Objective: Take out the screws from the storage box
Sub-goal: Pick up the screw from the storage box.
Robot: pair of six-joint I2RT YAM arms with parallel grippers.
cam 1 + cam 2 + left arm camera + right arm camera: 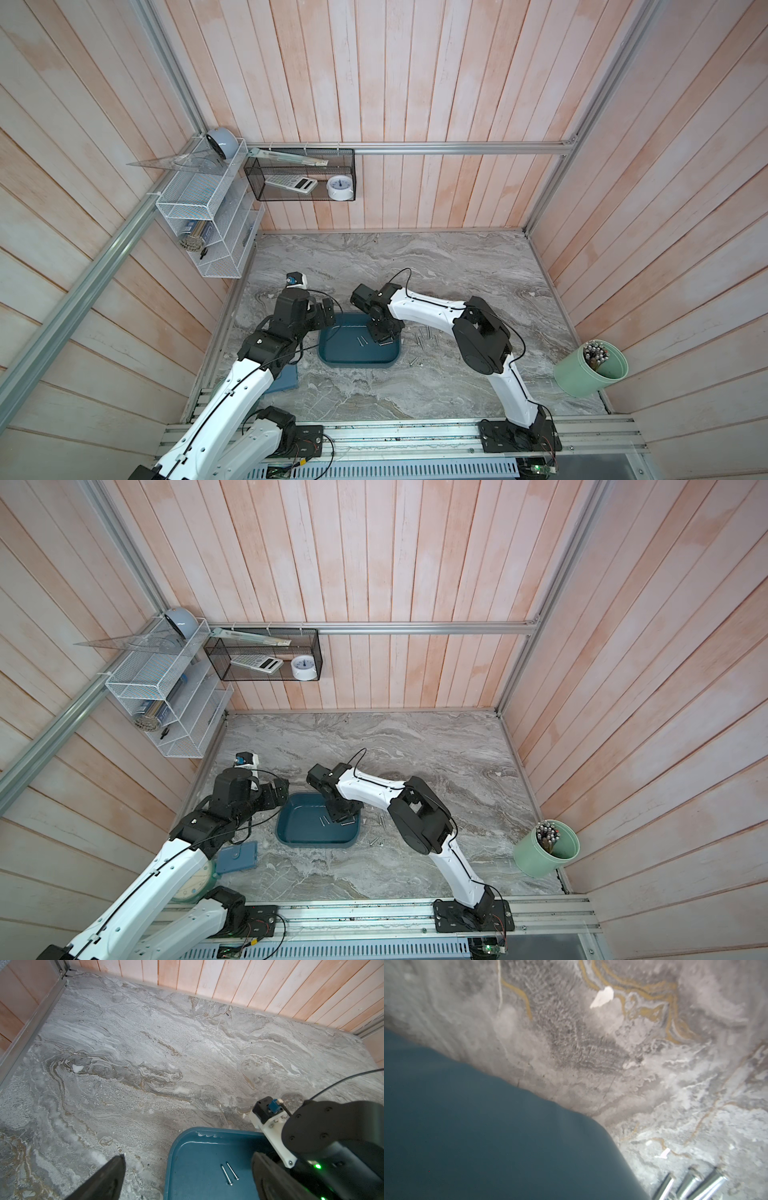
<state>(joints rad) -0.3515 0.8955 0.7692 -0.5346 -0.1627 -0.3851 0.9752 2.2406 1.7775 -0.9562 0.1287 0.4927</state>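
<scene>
Showing, in both top views, the right gripper [384, 336] lowered into the storage box [345, 355] at its right side, jaws nearly closed over one screw [386, 342]; whether it holds that screw cannot be told. Two screws [361, 341] lie inside. Others rest on the table [415, 270] just right of the box, presumably the drop zone.

Left wrist view: the left gripper [189, 1155] gapes wide and empty above the box's far-left corner, probably standing clear.

Right wrist view: the box edge, with removed screws [689, 1184] beside it.

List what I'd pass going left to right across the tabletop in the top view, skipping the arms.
blue case → storage box → loose screws on the table beside the box → green cup near the wall
</scene>
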